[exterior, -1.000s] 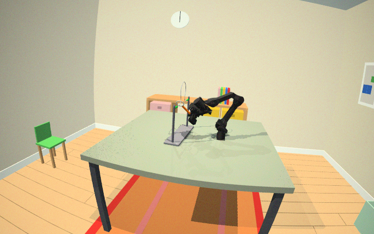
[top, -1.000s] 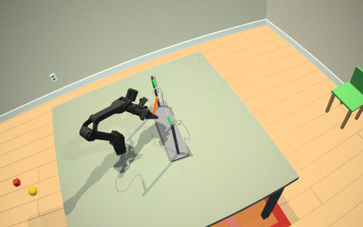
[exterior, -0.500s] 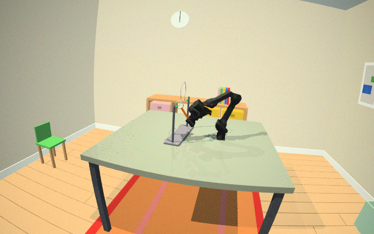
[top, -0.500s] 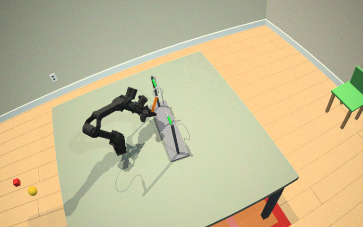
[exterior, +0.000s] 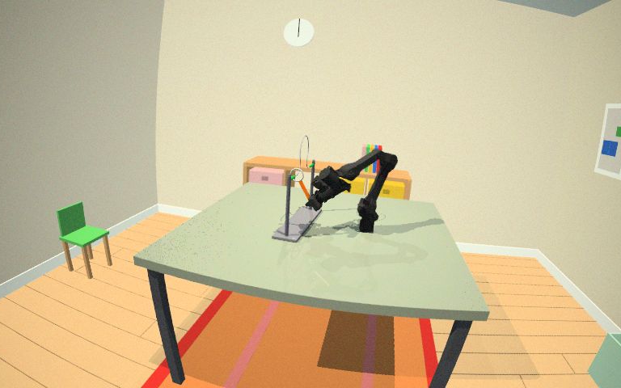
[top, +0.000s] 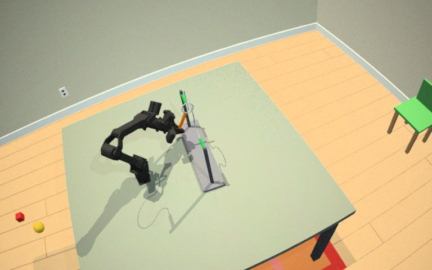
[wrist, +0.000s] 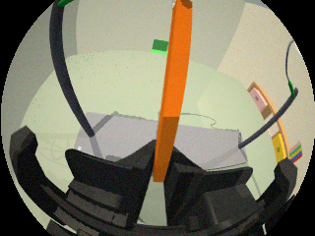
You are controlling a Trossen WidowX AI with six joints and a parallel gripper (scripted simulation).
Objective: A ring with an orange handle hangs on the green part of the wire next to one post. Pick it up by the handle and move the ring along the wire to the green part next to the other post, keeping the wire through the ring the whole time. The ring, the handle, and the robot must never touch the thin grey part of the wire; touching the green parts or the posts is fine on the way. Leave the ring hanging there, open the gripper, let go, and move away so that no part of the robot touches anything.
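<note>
My gripper [top: 180, 129] [exterior: 310, 199] [wrist: 159, 145] is shut on the lower end of the orange handle [top: 182, 121] [exterior: 304, 188] [wrist: 179, 64]. The handle slants up to the pale ring [top: 192, 108] [exterior: 302, 176]. The ring is close to the green part [top: 183, 99] [exterior: 293, 176] beside one dark post [top: 187, 117] [exterior: 288, 206] [wrist: 60, 64]. The wire appears to pass through the ring; contact is too small to tell. The grey wire [exterior: 300, 151] loops up toward the other green part [top: 202, 143] [exterior: 311, 165] [wrist: 291, 88] at the other post [top: 208, 165] [wrist: 270, 122].
The posts stand on a grey base plate [top: 199, 160] [exterior: 299, 223] [wrist: 133, 130] on the pale green table [top: 261, 200] [exterior: 390, 274]. The gripper is low, above the plate's robot-side edge. A shelf [exterior: 275, 161] and a green chair [top: 417, 113] [exterior: 82, 234] stand away from the table.
</note>
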